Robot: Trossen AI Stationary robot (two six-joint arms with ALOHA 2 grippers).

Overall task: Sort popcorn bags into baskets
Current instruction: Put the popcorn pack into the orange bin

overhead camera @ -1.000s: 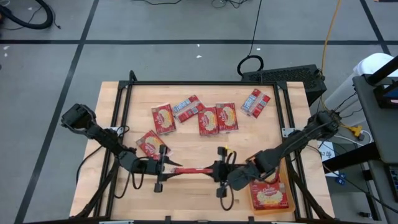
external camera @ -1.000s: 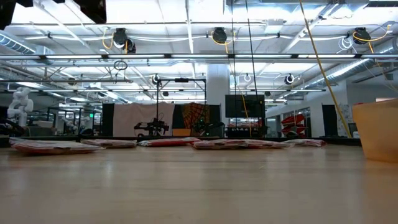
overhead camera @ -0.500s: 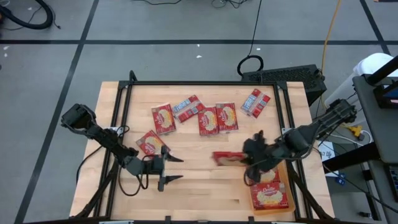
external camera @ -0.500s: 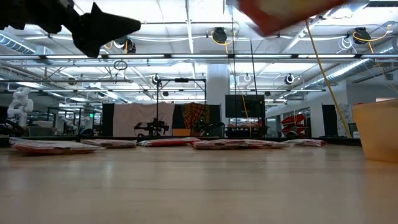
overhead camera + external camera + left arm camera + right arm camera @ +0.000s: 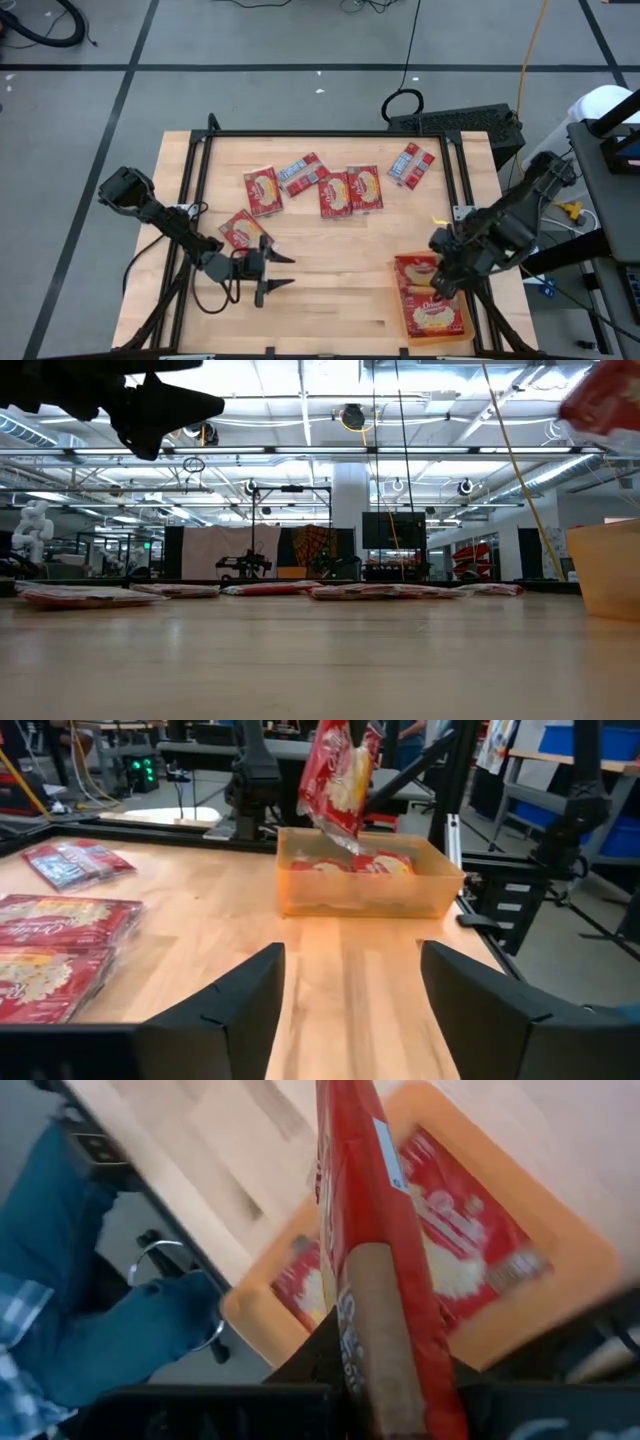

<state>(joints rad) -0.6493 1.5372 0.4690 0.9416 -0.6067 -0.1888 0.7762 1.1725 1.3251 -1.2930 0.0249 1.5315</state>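
The popcorn bag (image 5: 414,268) that my right gripper (image 5: 440,266) is shut on hangs over the far end of the orange basket (image 5: 461,318). In the left wrist view this bag (image 5: 338,775) dangles tilted above the basket (image 5: 365,885). Another bag (image 5: 432,312) lies flat inside. Several more red bags lie flat on the table, among them one (image 5: 264,190) at the far left and one (image 5: 243,231) just beyond my left gripper (image 5: 278,272). That gripper is open, above the table's near-left part, and touches nothing. My right gripper pinches the bag between its two fingers at one end (image 5: 365,1350). The bag runs edge-on straight out from the fingers. They come at it from the table's right side, slanting down. The bag is lifted clear, and its lower corner (image 5: 350,845) hangs just above the basket's rim.
A black frame (image 5: 320,134) runs around the table's edges. The basket stands at the near-right corner, close to the frame post (image 5: 478,300). A person's blue trouser leg (image 5: 120,1330) shows beside the table near the basket. Bare wood (image 5: 330,290) lies between the two grippers.
A second ago the bag stretched edge-on between both grippers at mid-table. My right gripper has carried it toward the table's right edge, out over the basket. The bag is now free of my left gripper, which has sunk a little.
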